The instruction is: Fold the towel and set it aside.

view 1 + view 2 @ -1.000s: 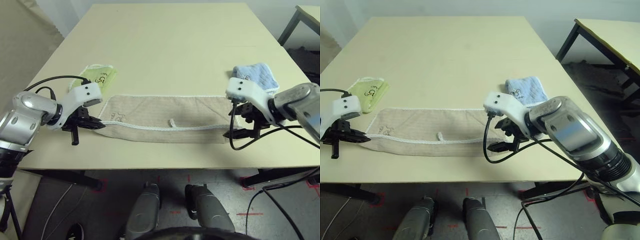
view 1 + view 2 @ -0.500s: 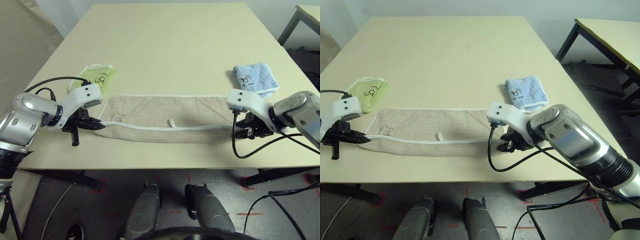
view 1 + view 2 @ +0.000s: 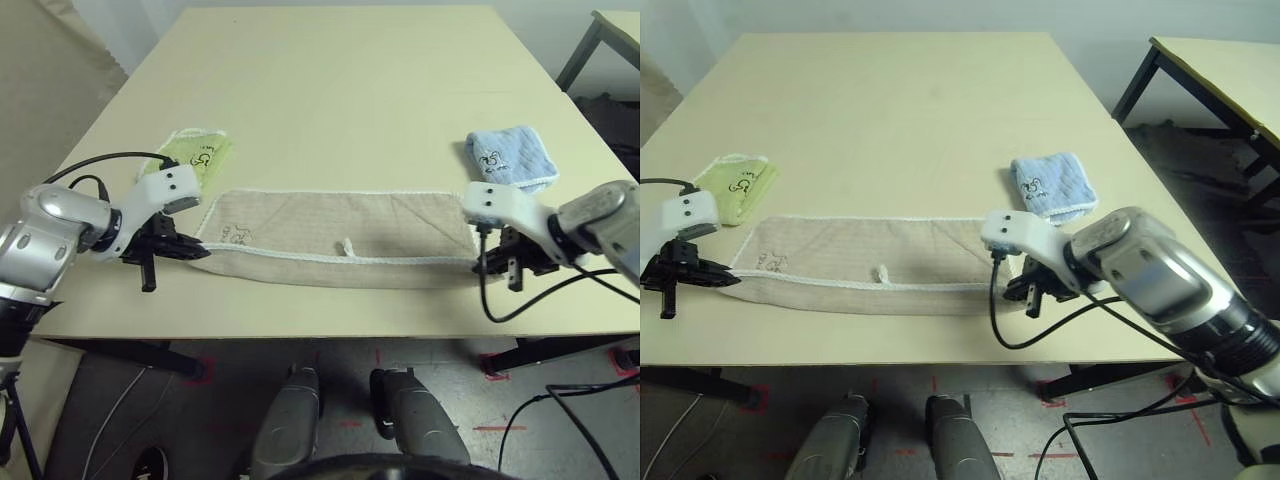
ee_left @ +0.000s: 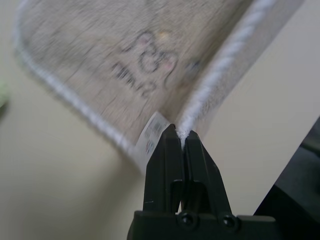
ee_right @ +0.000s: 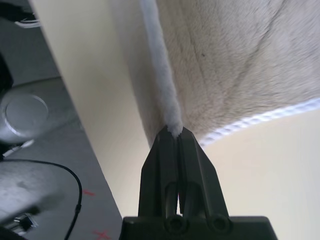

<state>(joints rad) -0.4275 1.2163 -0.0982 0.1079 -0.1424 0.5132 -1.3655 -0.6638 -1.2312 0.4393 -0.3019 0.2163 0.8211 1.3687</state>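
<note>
Pale yellow desk [image 3: 350, 110] fills most of the scene, with a dark floor beyond its near edge and part of a second desk [image 3: 1230, 70] off to the right. Near the front edge lies the towel [image 3: 335, 238], a long beige strip folded lengthwise, stretched from left to right, with white stitched edging, a small white loop [image 3: 348, 246] at the middle of its near hem, and a small embroidered logo [image 4: 150, 65] near its left end.

At that left end the left claw [image 4: 181, 136] is pressed together on the white-edged corner, right beside a small white label [image 4: 154, 134]. At the opposite end the right claw [image 5: 174, 132] is likewise closed, pinching the towel's folded edge. Both ends are held just above the desk.

Behind the towel's left end sits a folded light green towel [image 3: 195, 152]; behind its right end, a folded light blue towel [image 3: 510, 155]. Neither touches the beige one.
</note>
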